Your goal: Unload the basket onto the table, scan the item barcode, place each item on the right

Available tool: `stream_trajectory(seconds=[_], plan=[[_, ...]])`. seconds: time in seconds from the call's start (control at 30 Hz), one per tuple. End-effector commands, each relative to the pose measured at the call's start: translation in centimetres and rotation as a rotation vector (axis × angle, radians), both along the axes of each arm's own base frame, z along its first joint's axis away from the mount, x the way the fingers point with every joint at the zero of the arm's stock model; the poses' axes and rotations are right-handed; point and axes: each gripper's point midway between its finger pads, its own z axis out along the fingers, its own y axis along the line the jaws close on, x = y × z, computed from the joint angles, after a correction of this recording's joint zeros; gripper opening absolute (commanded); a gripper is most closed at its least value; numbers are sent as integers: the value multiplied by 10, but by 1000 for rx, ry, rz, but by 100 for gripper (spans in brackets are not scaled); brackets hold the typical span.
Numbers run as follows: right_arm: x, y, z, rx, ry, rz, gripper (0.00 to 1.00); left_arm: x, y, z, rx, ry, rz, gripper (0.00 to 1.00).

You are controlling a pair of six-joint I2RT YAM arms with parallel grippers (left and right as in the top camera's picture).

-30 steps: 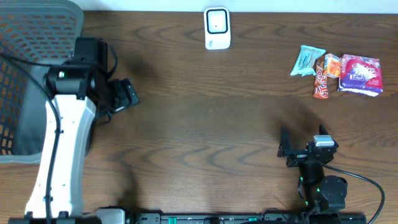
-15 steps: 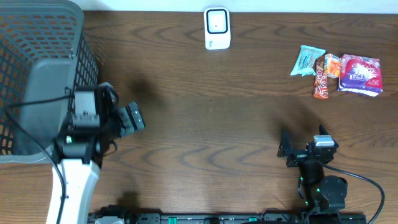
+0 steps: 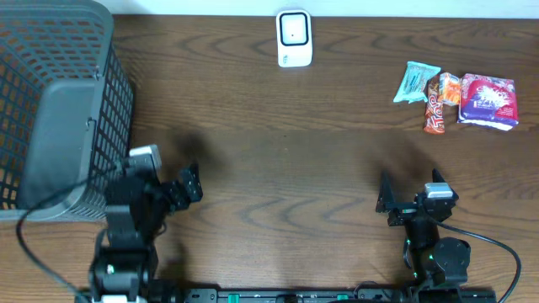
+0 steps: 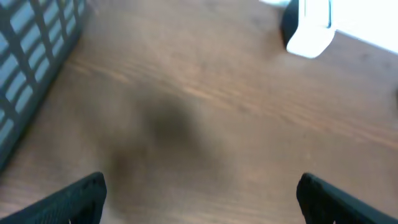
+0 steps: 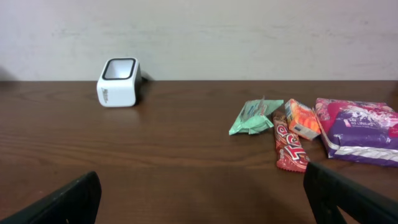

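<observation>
The white barcode scanner (image 3: 294,38) stands at the back middle of the table, also seen in the right wrist view as the scanner (image 5: 118,82). Items lie at the back right: a mint-green pack (image 3: 417,82), an orange pack (image 3: 447,87), a red bar (image 3: 434,114) and a purple-pink bag (image 3: 487,101). My left gripper (image 3: 195,183) is low at the front left, open and empty, its view blurred. My right gripper (image 3: 384,200) sits at the front right, open and empty, well short of the items (image 5: 290,146).
A large dark mesh basket (image 3: 50,101) fills the left back corner, close beside the left arm; its wall shows in the left wrist view (image 4: 31,50). A pale wall runs behind the table's back edge.
The left arm has drawn back from beside the basket towards the front edge, its gripper still open. The right arm has not moved.
</observation>
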Motion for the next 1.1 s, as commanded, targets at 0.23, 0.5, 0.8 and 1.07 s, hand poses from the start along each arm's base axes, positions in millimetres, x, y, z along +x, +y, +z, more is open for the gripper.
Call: stream_trajectory(seconds=[0.23, 0.5, 0.8, 1.07], plan=[[0, 0, -1, 11, 1, 0, 99, -11, -1, -14, 46, -272, -31, 98], [0, 0, -1, 11, 1, 0, 99, -11, -1, -7, 203, -465, -82, 98], [0, 0, -1, 11, 1, 0, 99, -12, 12, 9, 312, -549, -54, 98], [0, 0, -1, 11, 0, 0, 99, -15, 12, -14, 372, -464, -96, 98]])
